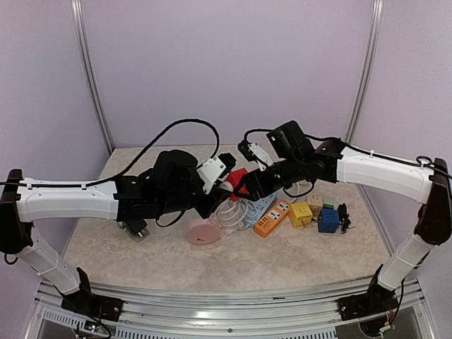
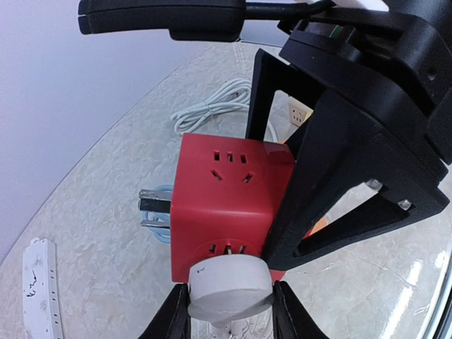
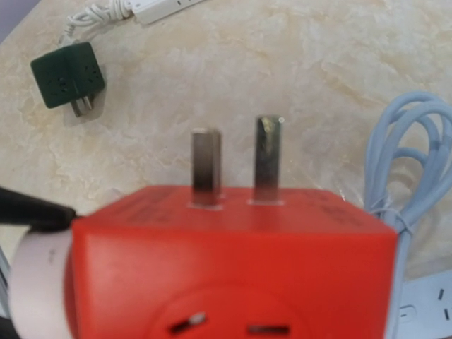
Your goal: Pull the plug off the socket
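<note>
**Plug still seated in the red cube**

You've got the red cube socket (image 2: 229, 205) up in mid-air, near the centre of the overhead view. Its own two metal prongs (image 3: 205, 166) jut bare from one face, and another face shows empty outlet slots. The round white plug (image 2: 229, 286) is pressed against a neighbouring face of the cube and is not yet pulled out.

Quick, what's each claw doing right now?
The left claw is closed on the white plug.
The right claw is closed on the red cube socket.
</note>
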`<state>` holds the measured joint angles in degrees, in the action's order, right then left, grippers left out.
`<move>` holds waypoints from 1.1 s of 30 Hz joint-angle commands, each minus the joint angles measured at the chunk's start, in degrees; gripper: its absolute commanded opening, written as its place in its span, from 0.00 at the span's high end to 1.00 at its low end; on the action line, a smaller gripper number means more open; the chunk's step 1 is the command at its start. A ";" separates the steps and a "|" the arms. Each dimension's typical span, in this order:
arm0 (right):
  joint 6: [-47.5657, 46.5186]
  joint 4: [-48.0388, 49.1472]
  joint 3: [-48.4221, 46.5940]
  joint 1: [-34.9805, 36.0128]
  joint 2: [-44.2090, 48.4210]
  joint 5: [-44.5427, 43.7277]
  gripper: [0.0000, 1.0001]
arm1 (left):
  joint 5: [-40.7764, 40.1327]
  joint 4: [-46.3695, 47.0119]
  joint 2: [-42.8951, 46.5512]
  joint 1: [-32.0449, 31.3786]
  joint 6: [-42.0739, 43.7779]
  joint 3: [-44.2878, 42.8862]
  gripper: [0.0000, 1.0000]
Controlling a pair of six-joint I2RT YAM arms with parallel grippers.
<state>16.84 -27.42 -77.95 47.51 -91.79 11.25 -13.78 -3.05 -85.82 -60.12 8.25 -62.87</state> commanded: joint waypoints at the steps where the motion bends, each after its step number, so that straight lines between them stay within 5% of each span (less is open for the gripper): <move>1: 2.31 2.94 -2.05 -2.53 0.70 -3.85 1.00 | -1.60 -3.35 -0.03 1.55 -0.68 0.18 1.00; 9: -7.34 4.72 -0.16 -0.38 3.92 3.39 1.00 | 13.14 -4.03 2.67 7.78 -6.07 0.78 1.00; 23: 2.42 2.68 -2.07 -3.26 0.27 -6.12 1.00 | -6.19 -2.78 2.18 0.30 -0.16 0.52 1.00; 33: -1.30 7.68 1.69 -3.21 4.11 1.48 1.00 | 6.17 -2.72 4.05 4.98 -3.97 2.46 1.00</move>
<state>17.61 -24.58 -77.10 44.23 -91.61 10.33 -13.17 -5.89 -83.92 -57.63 6.00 -61.60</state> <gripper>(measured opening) 0.626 0.342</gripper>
